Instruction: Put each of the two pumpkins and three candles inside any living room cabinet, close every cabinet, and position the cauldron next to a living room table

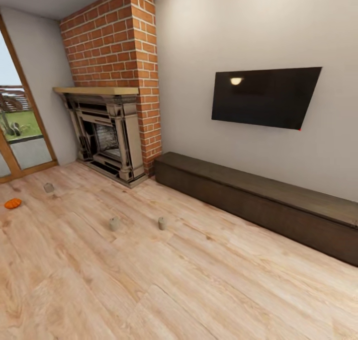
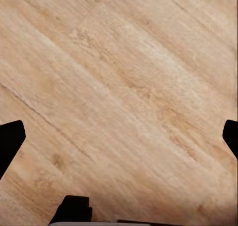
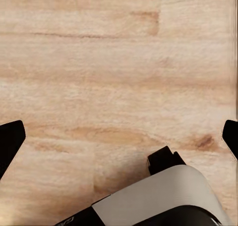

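Both grippers are spread wide and hold nothing: the left gripper (image 2: pixel 119 137) and the right gripper (image 3: pixel 119 137) hang over bare wood floor (image 1: pixel 209 280). Nothing to grab is under them yet. Three candles (image 1: pixel 115 224) sit on the floor far ahead, and one pumpkin (image 1: pixel 13 203) lies farther left. The cabinet (image 1: pixel 258 201) looks shut. I think the robot should roll close to one candle first, then reach down slowly.

Candles (image 1: pixel 115 224) on floor (image 1: pixel 199 290), left of cabinet (image 1: pixel 258 201)
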